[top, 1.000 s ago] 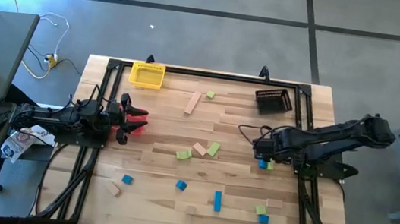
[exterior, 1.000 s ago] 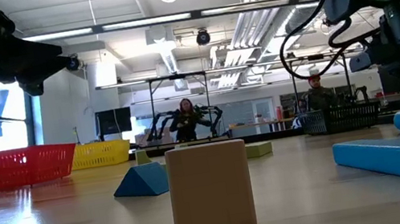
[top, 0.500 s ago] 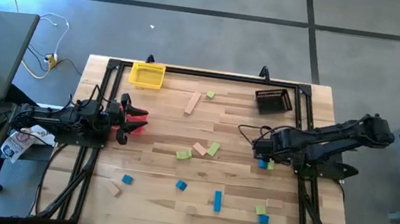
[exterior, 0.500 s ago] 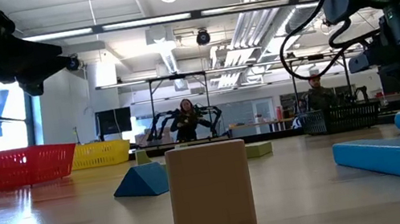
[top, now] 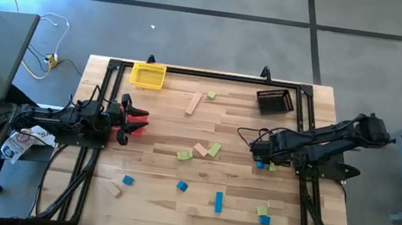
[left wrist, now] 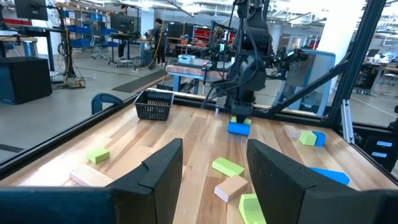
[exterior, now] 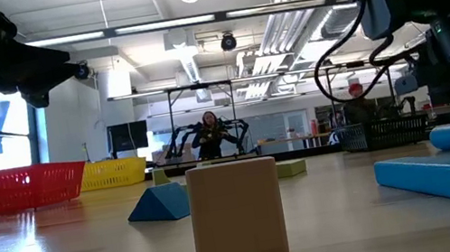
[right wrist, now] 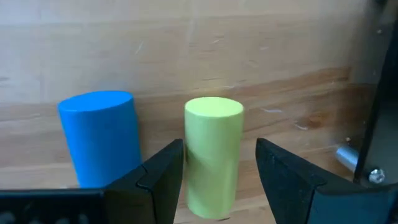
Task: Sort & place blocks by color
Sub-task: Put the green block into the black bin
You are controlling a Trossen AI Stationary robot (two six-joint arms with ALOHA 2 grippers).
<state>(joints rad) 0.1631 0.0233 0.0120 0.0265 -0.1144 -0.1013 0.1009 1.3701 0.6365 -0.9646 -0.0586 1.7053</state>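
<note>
A light green wooden cylinder (right wrist: 211,155) lies on the pale wooden counter (top: 162,115) directly ahead of the right gripper (right wrist: 219,177), lined up with the gap between its two dark fingers (right wrist: 158,171), which stand apart and hold nothing. Just beside it lies a blue wooden cylinder (right wrist: 102,137), the two close but not touching. In the high view this pair sits near the counter's right edge, under the right gripper (top: 260,149).

The other small wooden blocks lie scattered over the counter: a green piece (top: 184,155), a tan piece (top: 201,150) and another green piece (top: 214,149) clustered near the middle, a long tan bar (top: 194,102) and a small green block (top: 211,95) toward the far side, and blue cubes (top: 127,180), a blue bar (top: 218,201) and a tan block (top: 115,189) along the near side.

The left gripper (top: 133,116) waits above the red mesh basket (top: 135,127) at the counter's left edge, its fingers (left wrist: 161,171) parted and empty. A yellow mesh basket (top: 147,75) stands at the far left corner and a black mesh basket (top: 275,101) at the far right.
</note>
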